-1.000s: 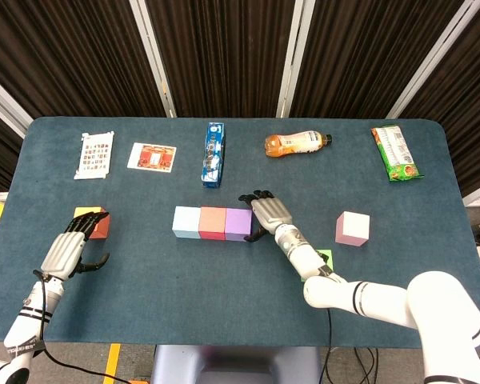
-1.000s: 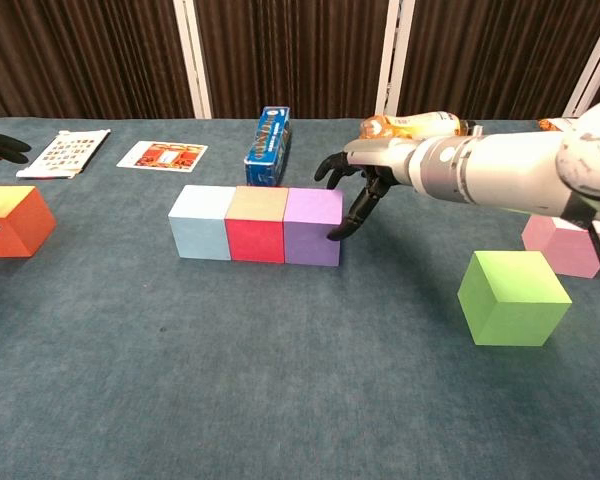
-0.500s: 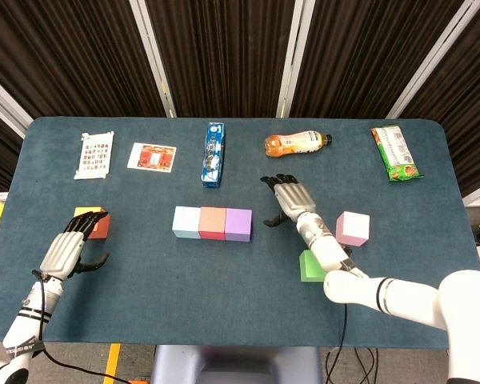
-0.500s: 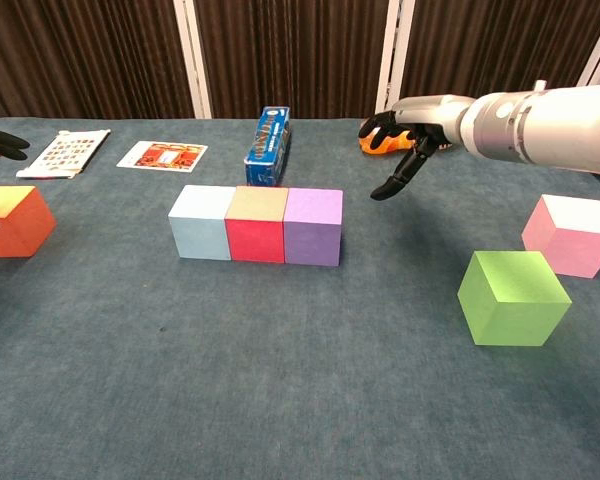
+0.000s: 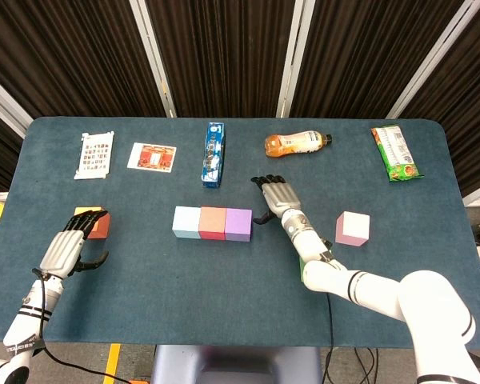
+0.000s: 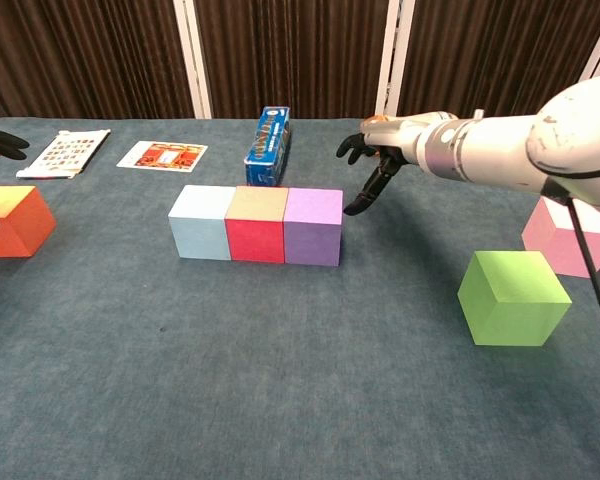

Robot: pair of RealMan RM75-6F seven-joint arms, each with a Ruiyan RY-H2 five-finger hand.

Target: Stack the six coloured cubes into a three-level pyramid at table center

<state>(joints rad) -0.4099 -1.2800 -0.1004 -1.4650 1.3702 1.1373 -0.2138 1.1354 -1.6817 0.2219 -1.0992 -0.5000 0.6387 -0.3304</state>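
Observation:
Three cubes stand in a touching row at mid-table: light blue (image 5: 186,222), red (image 5: 212,222) and purple (image 5: 238,224). A pink cube (image 5: 352,228) sits to the right. The green cube (image 6: 511,297) is nearer the front right; in the head view my right forearm mostly hides it. The orange cube (image 6: 13,220) is at the far left. My right hand (image 6: 373,165) hovers open, fingers spread, just right of and behind the purple cube, not touching it. My left hand (image 5: 66,250) hovers open beside the orange cube, fingertips over its edge, holding nothing.
Along the back of the table lie a printed card sheet (image 5: 94,154), a red-and-white packet (image 5: 152,156), a blue box (image 5: 214,154), an orange drink bottle (image 5: 298,143) and a green snack pack (image 5: 395,152). The blue box lies just behind the cube row.
My right hand left the purple cube's right side, swung away to the right, then came back left toward the row. The left hand and all cubes stayed put.

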